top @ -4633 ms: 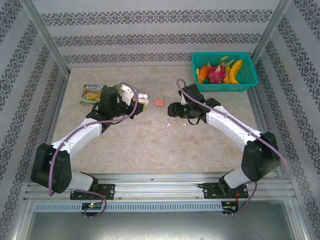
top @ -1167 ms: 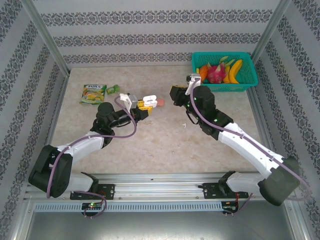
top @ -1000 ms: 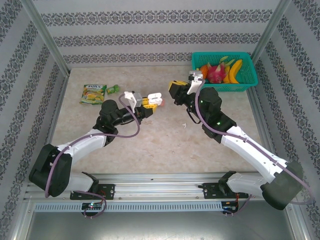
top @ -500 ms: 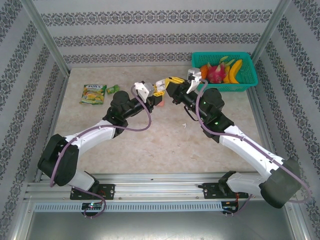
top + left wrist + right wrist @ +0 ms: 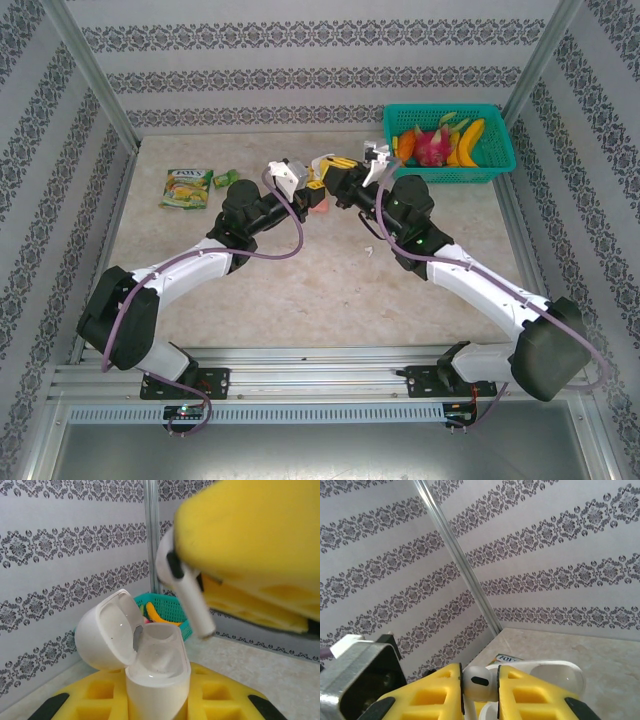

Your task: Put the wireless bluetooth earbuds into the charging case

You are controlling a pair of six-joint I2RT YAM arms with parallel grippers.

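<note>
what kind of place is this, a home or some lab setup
Most likely a lab robot cell dressed like a room: patterned wallpaper panels between bare aluminium posts, the left arm and right arm bolted to a metal rail at the table edge, and a teal basket of fruit.

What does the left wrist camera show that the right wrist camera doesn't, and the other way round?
Left wrist view: the inside of the open charging case, with no earbud in it, the left gripper shut on its base, and the teal basket behind. Right wrist view: a close look at the right gripper shut on the white earbud, plus the edge of a packet on the table. Both: that earbud and the case's flipped-open lid; the earbud is not yet seated.
</note>
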